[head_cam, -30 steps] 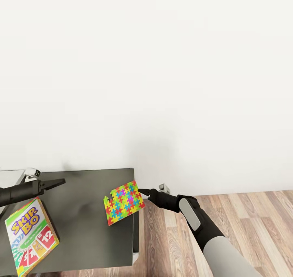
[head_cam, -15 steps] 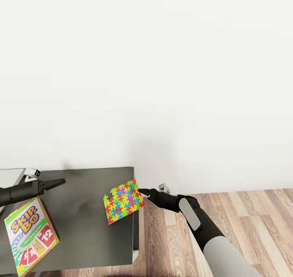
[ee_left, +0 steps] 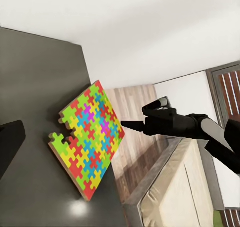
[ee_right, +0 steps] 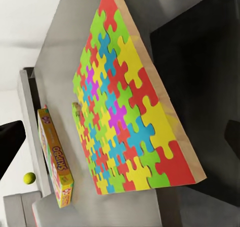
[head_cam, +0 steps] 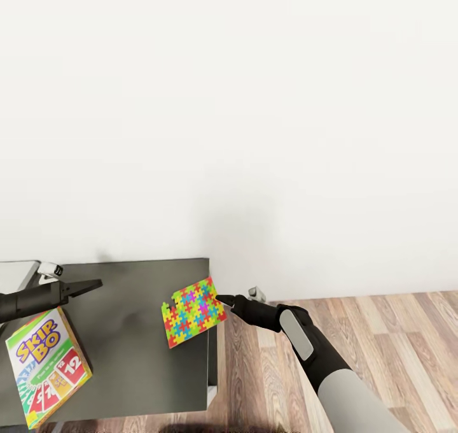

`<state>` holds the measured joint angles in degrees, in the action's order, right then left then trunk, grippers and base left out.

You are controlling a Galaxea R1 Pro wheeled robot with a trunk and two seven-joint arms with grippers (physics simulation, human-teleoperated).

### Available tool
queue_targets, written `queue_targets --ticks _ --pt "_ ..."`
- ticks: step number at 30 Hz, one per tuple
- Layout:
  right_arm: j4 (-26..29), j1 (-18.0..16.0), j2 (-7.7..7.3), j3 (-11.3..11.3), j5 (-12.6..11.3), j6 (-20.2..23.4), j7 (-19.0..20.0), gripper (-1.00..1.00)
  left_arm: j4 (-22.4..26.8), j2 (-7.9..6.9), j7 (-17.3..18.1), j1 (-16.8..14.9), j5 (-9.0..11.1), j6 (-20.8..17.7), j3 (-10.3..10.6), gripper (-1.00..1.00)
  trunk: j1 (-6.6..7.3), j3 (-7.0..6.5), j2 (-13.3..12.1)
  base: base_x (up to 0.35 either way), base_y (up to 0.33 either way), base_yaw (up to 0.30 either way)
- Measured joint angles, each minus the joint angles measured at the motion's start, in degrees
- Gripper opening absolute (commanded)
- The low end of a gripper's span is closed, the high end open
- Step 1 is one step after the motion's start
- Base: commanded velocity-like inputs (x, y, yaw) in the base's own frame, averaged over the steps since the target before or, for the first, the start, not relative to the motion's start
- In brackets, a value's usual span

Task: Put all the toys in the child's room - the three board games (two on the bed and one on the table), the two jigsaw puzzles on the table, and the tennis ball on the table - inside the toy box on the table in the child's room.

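One jigsaw puzzle, one Skip-Bo box

Dark table against white wall, wood floor beside. Puzzle flat at right edge, one corner overhanging. Skip-Bo box at left, well apart from puzzle

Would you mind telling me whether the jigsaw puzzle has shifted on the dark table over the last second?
No. The jigsaw puzzle still overhangs the same corner of the dark table; the whole head view merely drifted, so the camera moved.
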<state>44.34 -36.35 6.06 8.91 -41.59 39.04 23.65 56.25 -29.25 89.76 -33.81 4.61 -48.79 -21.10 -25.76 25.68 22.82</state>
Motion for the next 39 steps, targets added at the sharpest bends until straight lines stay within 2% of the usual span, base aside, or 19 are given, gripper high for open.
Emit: queue_targets --ticks 27,39 --pt "-0.1 0.0 0.00 0.0 0.0 0.0 0.0 1.00 0.0 0.23 0.0 0.0 0.0 0.0 0.0 1.00 0.00 2.42 0.0 0.000 0.000 0.000" --pt "-0.1 0.0 -0.03 0.0 0.0 0.0 0.0 1.00 0.0 0.25 0.0 0.0 0.0 0.0 0.0 1.00 0.00 2.64 0.0 0.000 0.018 0.000"
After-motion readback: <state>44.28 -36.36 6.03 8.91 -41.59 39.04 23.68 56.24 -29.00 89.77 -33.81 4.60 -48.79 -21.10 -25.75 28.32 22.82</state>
